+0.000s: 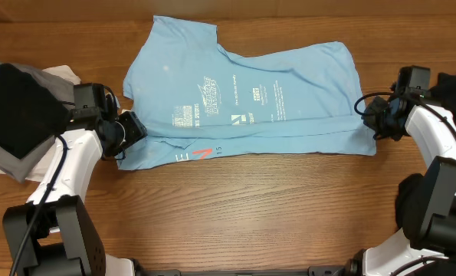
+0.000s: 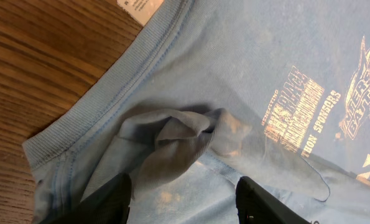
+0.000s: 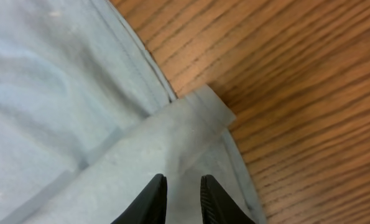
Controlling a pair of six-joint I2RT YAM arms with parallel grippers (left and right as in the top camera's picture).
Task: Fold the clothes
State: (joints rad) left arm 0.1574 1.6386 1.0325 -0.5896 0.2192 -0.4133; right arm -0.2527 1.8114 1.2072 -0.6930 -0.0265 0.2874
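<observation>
The clothes here are chiefly a sky-blue T-shirt (image 1: 273,84) lying flat across the back middle of the table, printed lettering showing and its near hem folded up in a strip. My left gripper (image 1: 132,129) is at the shirt's left end by the ribbed collar (image 2: 91,106). It stands open over a bunched fold of fabric (image 2: 172,134), its jaws wide apart and holding nothing (image 2: 185,202). My right gripper (image 1: 368,113) is at the shirt's right edge, jaws a narrow gap apart above the folded corner (image 3: 197,118). No cloth is pinched between them (image 3: 183,199).
A black garment (image 1: 17,107) lies on grey and white cloth at the far left, behind my left arm. Another black garment (image 1: 454,84) shows at the right edge. Bare wooden table (image 1: 250,199) stretches in front of the shirt.
</observation>
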